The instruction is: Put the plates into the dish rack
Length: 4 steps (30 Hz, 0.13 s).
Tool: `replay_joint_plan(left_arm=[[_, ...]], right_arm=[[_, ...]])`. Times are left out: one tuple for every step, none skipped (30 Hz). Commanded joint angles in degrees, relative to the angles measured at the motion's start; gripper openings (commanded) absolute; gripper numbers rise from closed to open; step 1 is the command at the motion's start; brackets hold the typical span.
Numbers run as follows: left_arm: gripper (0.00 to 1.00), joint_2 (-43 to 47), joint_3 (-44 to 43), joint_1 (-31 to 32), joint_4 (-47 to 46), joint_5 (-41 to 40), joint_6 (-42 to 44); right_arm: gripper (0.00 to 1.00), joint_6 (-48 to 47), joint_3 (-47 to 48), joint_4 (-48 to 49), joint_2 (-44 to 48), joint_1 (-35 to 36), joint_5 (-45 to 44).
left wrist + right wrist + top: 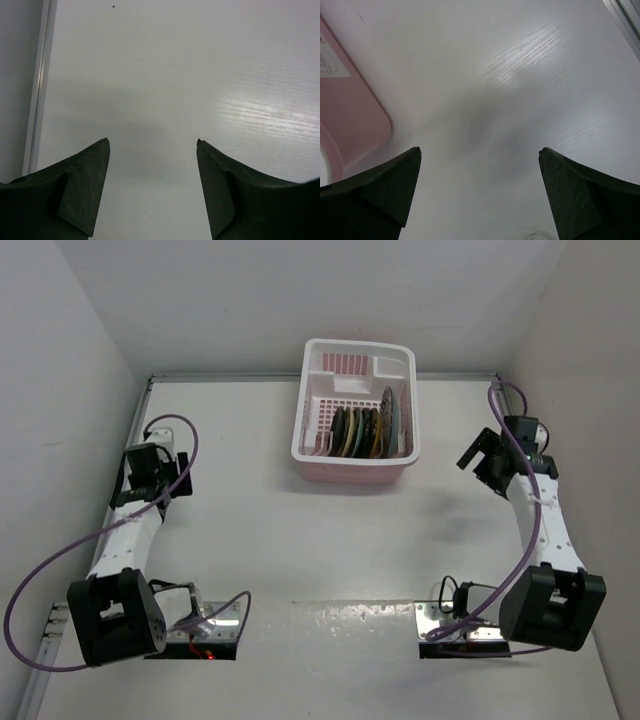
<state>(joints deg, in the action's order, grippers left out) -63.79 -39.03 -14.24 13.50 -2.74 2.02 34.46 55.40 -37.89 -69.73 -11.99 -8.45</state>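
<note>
The pink-and-white dish rack (pixel 352 467) stands at the back middle of the table. Several plates (pixel 362 430) stand on edge side by side in it, dark and patterned ones, the rightmost (pixel 388 418) tallest. My left gripper (pixel 147 462) is open and empty over the table at the far left; its jaws frame bare table in the left wrist view (pixel 153 145). My right gripper (pixel 482 455) is open and empty to the right of the rack. In the right wrist view (pixel 480 152) the rack's pink corner (pixel 350 120) lies at the left edge.
White walls close in the table on the left, back and right. A metal rail (pixel 39 85) runs along the left edge, another along the right (pixel 622 17). Purple cables (pixel 40 570) loop off both arms near their bases.
</note>
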Motion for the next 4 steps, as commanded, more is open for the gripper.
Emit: replay_joint_plan(left_arm=[[0.74, -0.63, 0.88, -0.53, -4.88, 2.91, -2.37], [0.74, -0.63, 0.88, -0.53, -4.88, 2.92, -3.07], [0.74, -0.63, 0.88, -0.53, -4.88, 3.61, -3.6], [0.75, -1.16, 1.4, -0.53, -5.49, 4.67, -3.6]], right_arm=[[1.0, -0.79, -1.95, 0.71, 2.14, -0.14, 0.8], [1.0, -0.88, -1.96, 0.71, 2.76, -0.14, 0.8], [1.0, -1.23, -2.92, 2.71, 3.2, 0.21, 0.63], [1.0, -2.28, -3.88, 3.69, 3.72, 0.39, 0.8]])
